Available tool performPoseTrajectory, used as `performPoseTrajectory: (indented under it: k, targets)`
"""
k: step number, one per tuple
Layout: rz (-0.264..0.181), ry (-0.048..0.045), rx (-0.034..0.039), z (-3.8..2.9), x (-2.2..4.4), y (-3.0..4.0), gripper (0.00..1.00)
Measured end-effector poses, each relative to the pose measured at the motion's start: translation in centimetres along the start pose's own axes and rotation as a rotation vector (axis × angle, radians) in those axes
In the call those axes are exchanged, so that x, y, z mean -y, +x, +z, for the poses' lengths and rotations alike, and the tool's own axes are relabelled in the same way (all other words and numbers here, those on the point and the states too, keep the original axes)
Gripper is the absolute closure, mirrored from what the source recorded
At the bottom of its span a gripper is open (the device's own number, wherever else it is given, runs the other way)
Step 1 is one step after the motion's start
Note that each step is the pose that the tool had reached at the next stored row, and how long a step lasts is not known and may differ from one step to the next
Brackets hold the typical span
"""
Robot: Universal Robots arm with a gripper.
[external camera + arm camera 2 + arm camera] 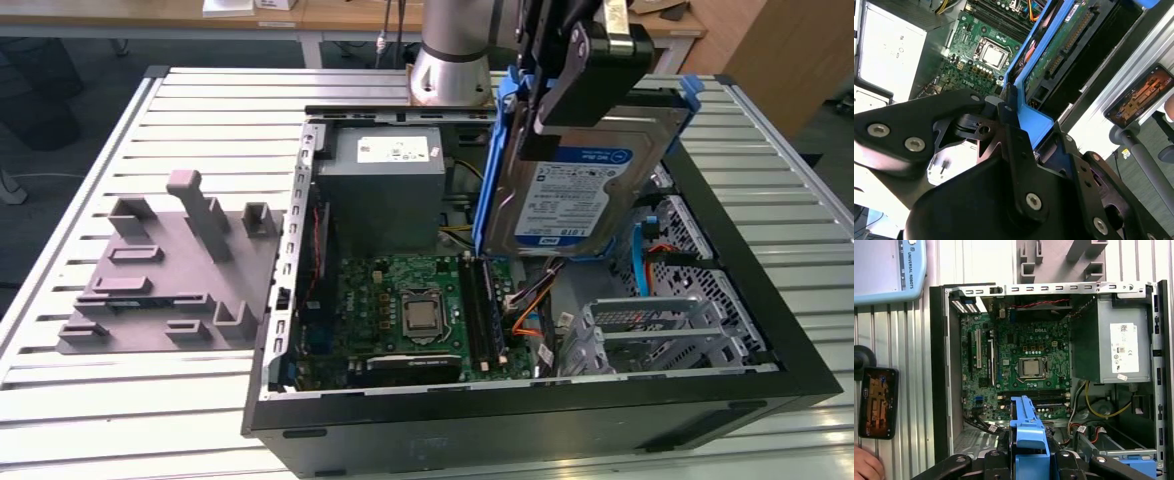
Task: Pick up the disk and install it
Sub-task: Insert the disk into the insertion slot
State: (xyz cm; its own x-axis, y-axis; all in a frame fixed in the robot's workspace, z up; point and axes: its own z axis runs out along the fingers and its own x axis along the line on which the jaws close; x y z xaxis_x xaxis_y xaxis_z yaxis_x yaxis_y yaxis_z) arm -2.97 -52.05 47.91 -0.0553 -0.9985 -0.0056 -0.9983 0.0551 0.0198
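The disk is a silver hard drive with a white-and-blue label in a blue carrier bracket. It hangs upright over the open computer case, above the right-hand bay in the exterior view. My gripper is shut on its upper end, black fingers clamping the bracket. In the first wrist view the blue bracket sticks out between the gripper fingers, with the motherboard beyond it. The second wrist view shows the disk's green circuit-board side and blue frame.
Inside the case lie the grey power supply, the motherboard and a silver drive cage with blue latches. A grey fixture sits on the slatted table at the exterior view's left. A phone and a hand are beside the case.
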Motion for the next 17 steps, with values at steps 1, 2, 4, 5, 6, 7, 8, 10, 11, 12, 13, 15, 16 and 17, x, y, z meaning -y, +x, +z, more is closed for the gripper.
performPoseTrajectory:
  k: [1,2,4,5,6,7,8,10,11,12,13,15,16,17]
  targets:
    - [0.000,0.0000,0.0000,0.00,0.00,0.02,0.63]
    - [0.000,0.0000,-0.0001,0.00,0.00,0.04,0.63]
    - [0.000,0.0000,-0.0001,0.00,0.00,0.09,0.63]
    - [0.000,0.0000,-0.0001,0.00,0.01,0.12,0.63]
    - [0.000,-0.0001,0.0000,0.00,0.01,0.14,0.63]
    - [0.000,-0.0001,0.0000,0.00,0.01,0.16,0.63]
    - [0.000,-0.0001,-0.0001,0.00,0.01,0.18,0.63]
    - [0.000,0.0000,0.0000,0.00,0.01,0.23,0.63]
    - [0.000,0.0000,-0.0001,0.00,0.01,0.25,0.63]
    - [0.000,-0.0001,0.0000,0.00,0.02,0.28,0.63]
    - [0.000,0.0000,-0.0001,0.00,0.02,0.30,0.63]
    - [0.000,0.0000,-0.0001,-0.01,0.02,0.35,0.63]
    - [0.000,0.0000,-0.0001,-0.01,0.02,0.37,0.63]
    - [0.000,0.0000,-0.0001,-0.01,0.02,0.39,0.63]
